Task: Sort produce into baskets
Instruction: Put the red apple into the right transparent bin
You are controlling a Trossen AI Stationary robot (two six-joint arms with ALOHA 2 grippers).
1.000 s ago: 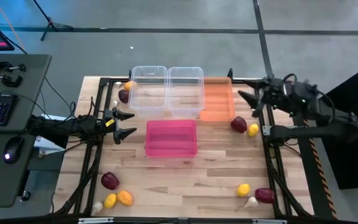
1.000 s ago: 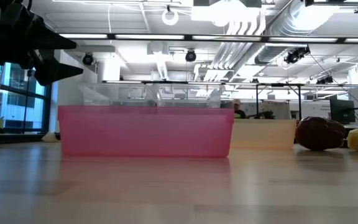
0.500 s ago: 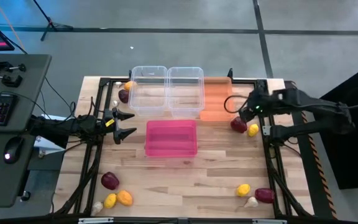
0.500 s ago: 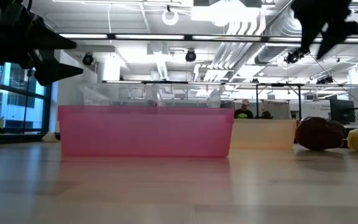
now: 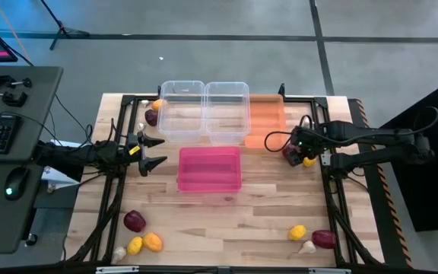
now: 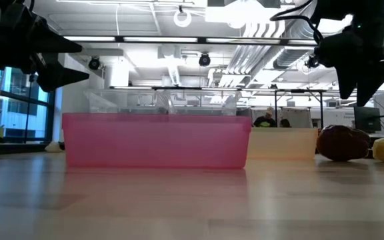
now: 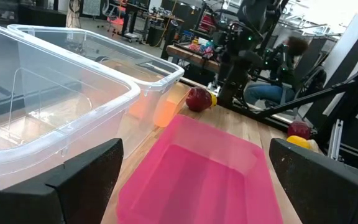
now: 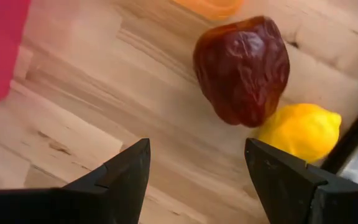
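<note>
The right tool (image 5: pixel 296 144), its fingers partly open and empty, hovers just above a dark red onion (image 8: pixel 242 70) lying on the desk (image 5: pixel 226 221) beside the orange basket (image 5: pixel 265 120), touching a yellow lemon (image 8: pixel 299 132). The onion looks firm, smooth and likely to roll; gripping across its widest middle seems safest. The left tool (image 5: pixel 153 151) waits released beside the pink basket (image 5: pixel 209 169).

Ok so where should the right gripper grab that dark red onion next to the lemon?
Probably from above, across the red onion's wide middle, the right gripper turned so no finger enters the lemon side: the two touch there, while the table on its other sides is bare.
</note>
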